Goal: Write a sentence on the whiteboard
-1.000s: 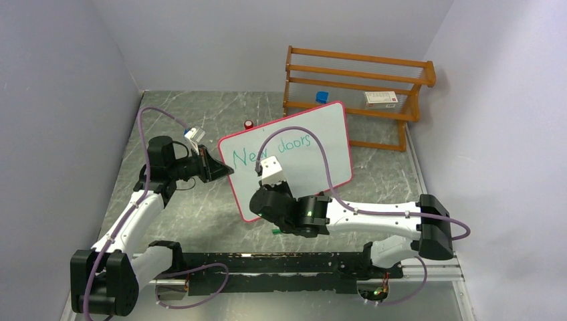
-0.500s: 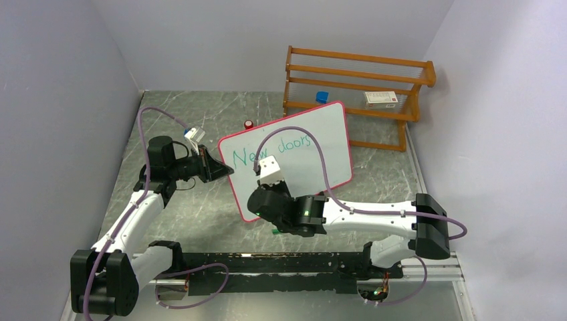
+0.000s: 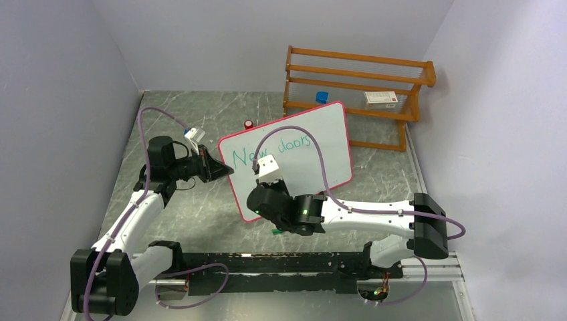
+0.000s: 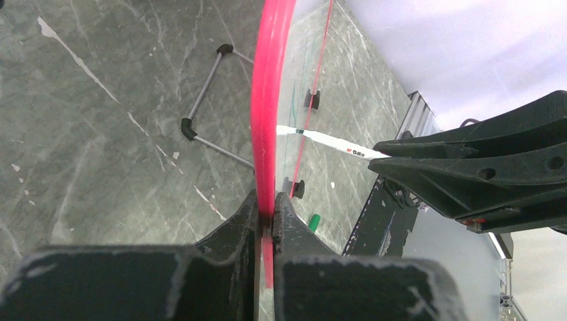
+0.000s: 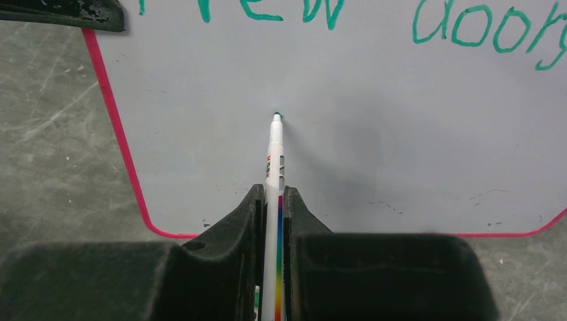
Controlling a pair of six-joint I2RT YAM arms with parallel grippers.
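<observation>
Right hand (image 5: 271, 195) clamped on marker (image 5: 274, 150), axis straight ahead; tip meets blank whiteboard (image 5: 414, 134) under the unfinished sentence (image 5: 461, 27). Left hand (image 4: 266, 208) pinched closed on its rim (image 4: 269, 100).

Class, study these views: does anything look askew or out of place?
The whiteboard sits skewed on the table, its rim pinched by the left claw. A small green piece, perhaps a pen cap, lies loose beside its near corner.
</observation>
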